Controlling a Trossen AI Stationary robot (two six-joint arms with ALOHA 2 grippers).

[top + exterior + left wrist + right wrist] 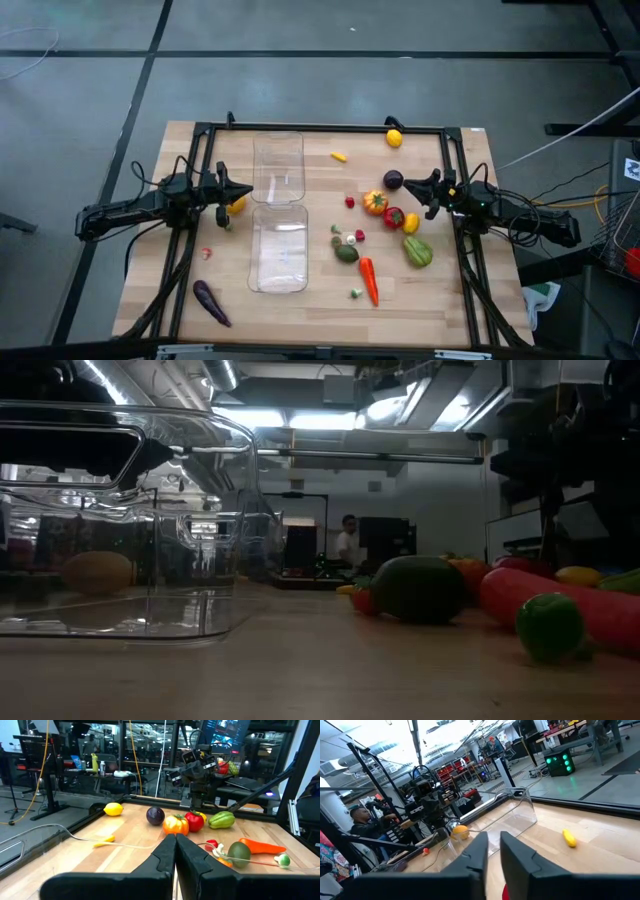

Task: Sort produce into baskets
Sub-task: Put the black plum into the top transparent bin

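Two clear bins lie end to end left of the table's middle, the far one [278,165] and the near one [279,256]; the near one also shows in the low view [130,520]. Most produce lies right of them: orange pepper [375,201], red pepper [394,216], green pepper [417,250], avocado [346,252], carrot [368,280], a purple round fruit [393,180], a lemon [394,138]. An aubergine [210,302] lies near left. My left gripper [247,192] is shut and empty beside the bins, next to an orange-yellow fruit [237,205]. My right gripper [404,186] is empty, its fingers a narrow gap apart [493,844], by the purple fruit.
A black frame [320,128] runs along the table's far edge and both sides. A small yellow piece [339,156] lies far of centre, and tiny red pieces [206,254] and a small green piece [356,293] are scattered. A person [365,827] sits beyond the table.
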